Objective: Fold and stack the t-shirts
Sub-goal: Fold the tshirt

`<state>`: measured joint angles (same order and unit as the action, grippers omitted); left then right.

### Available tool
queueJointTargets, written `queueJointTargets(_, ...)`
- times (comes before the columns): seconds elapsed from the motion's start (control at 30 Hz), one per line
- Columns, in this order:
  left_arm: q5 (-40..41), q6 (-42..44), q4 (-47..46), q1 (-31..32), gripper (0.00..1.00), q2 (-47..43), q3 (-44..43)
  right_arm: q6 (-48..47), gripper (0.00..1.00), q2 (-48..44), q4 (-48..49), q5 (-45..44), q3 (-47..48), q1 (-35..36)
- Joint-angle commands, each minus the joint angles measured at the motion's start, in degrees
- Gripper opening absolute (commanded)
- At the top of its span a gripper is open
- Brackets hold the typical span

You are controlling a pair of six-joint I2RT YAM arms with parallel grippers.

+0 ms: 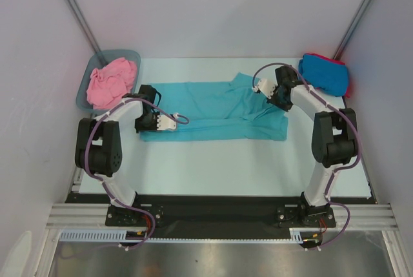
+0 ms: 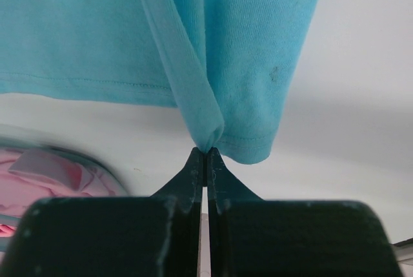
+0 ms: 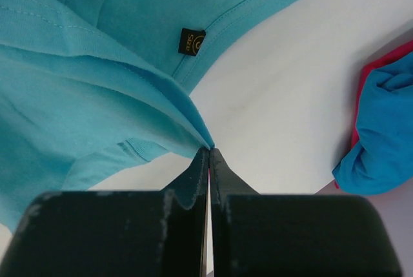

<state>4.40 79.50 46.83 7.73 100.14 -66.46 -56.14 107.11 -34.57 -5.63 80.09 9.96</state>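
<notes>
You have the teal short-sleeved cloth t-shirt (image 1: 219, 112) spread across the middle of the pale table (image 1: 213, 167), with its collar end toward the right. Your left gripper (image 2: 206, 154) is pinched tight on a fold at the hem corner. Your right gripper (image 3: 209, 153) is clamped on a fold near the collar label, and the cloth gathers to a point at each. The crumpled pink t-shirt (image 1: 111, 82) sits in the grey-blue plastic tub (image 1: 122, 53) at far left. The bright blue t-shirt (image 1: 326, 73) lies over the red one (image 3: 387, 62) at far right.
</notes>
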Motion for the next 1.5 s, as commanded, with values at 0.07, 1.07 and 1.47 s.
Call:
queueJointTargets(0.07,1.0,-0.8,-0.2,-0.3,0.01,0.0,-0.8,0.9,0.0,0.6,2.0,-1.2,3.5,0.8)
queueJointTargets(1.07,3.3,-16.6,-11.8,-3.6,1.0,10.6,-21.3,22.0,0.31,8.5,-1.5,4.9,24.6,-4.5)
queueJointTargets(1.47,5.3,-20.3,-18.7,-1.4,1.0,22.2,-31.6,25.2,0.0,24.0,-2.9,7.6,37.6,-3.2)
